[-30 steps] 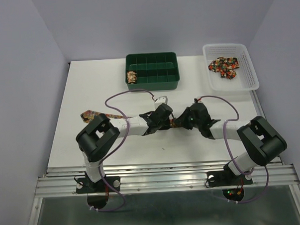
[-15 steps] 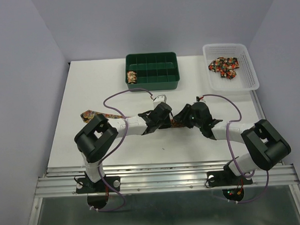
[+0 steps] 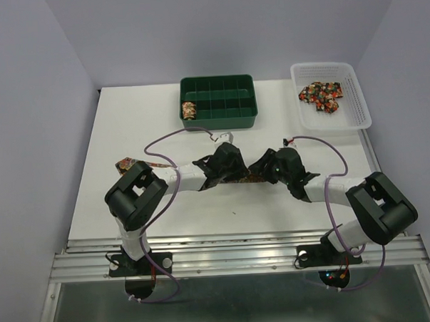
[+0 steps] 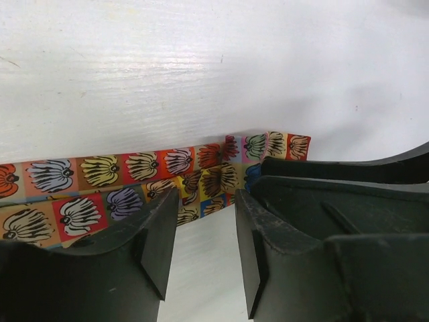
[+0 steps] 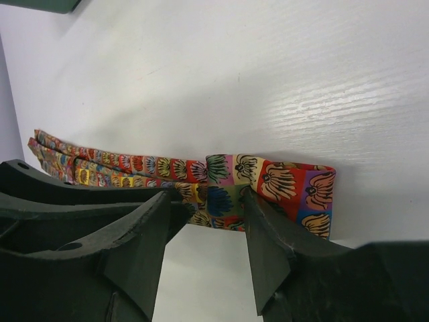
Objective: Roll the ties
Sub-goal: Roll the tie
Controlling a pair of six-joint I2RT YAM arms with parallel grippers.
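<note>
Long flat necktie in a red/orange/gold patchwork print (image 3: pixel 132 164) lies on the white counter (image 3: pixel 142 128). It runs from the left side to the centre, and the left arm hides most of it in the top view. Left gripper (image 3: pixel 231 167) and right gripper (image 3: pixel 262 170) sit low over the centre end, facing each other, close together.

Left wrist view: left gripper (image 4: pixel 206 198) has its jaws spread, pinching nothing, with bare counter in the gap. Necktie (image 4: pixel 127 181) lies flat just past the fingertips, doubled into two layers.

Right wrist view: right gripper (image 5: pixel 206 198) also has its jaws spread. Folded end of the necktie (image 5: pixel 288 184) crosses the gap, standing up off the counter in a loose fold. Can't tell if the fingers touch it.

At the back, a dark green plastic compartment tray (image 3: pixel 220 122) holds one small rolled tie (image 3: pixel 189 109) in a left compartment. A white plastic basket (image 3: pixel 360 108) at back right holds a loose heap of same-print ties (image 3: pixel 320 94).
</note>
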